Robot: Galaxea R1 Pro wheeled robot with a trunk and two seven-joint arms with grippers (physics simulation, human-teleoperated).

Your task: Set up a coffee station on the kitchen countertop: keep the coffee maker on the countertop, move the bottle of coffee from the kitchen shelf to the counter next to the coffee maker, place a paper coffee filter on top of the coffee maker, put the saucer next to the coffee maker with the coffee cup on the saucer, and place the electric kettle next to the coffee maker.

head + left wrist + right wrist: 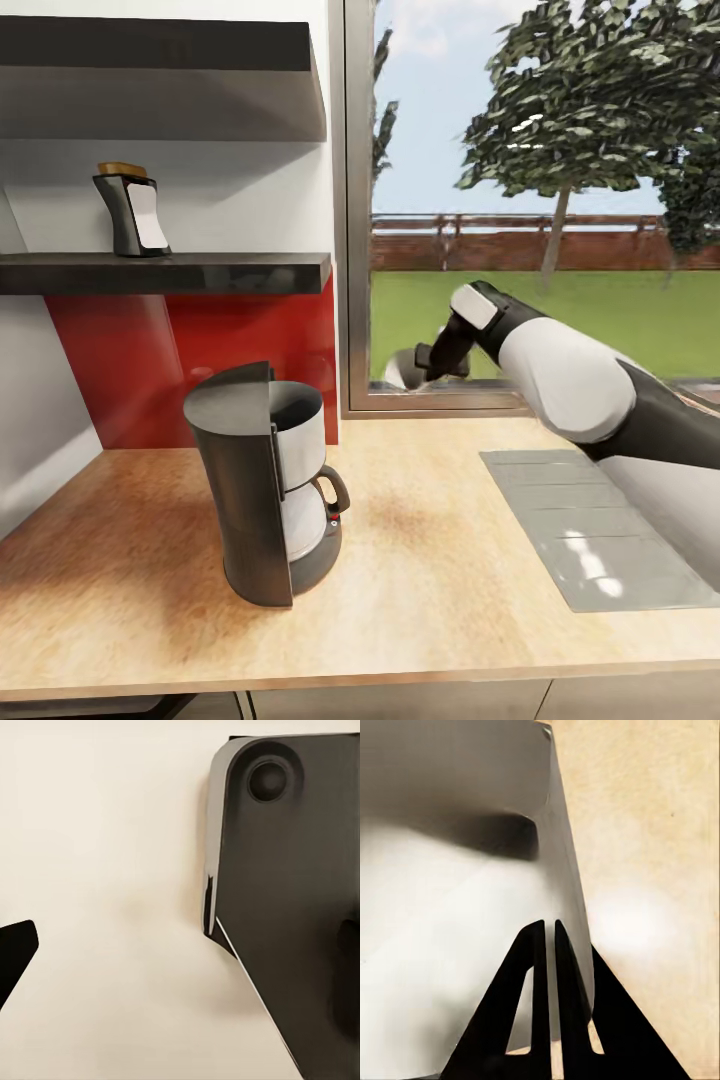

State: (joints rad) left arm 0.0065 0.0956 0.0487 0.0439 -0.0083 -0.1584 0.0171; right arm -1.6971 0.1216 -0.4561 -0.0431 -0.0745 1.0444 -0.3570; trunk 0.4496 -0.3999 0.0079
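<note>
The tall black coffee maker (265,480) with its clear carafe stands on the light-wood countertop (420,560). Up on the thin black kitchen shelf (165,272) sits the dark bottle of coffee (130,215) with a tan lid. My right gripper (412,366) hangs by the window sill, right of the coffee maker, shut on a thin whitish sheet, the paper coffee filter (396,374). In the right wrist view the fingers (534,945) pinch the edge of the paper coffee filter (450,930) over the wood. My left gripper (180,967) is open over a cream surface.
A steel sink drainboard (590,530) is set into the countertop at right, under my right arm. A thicker black board (160,80) hangs above the shelf. A red backsplash (150,360) and a window (540,200) stand behind. A dark grey part (292,892) shows beside the left gripper.
</note>
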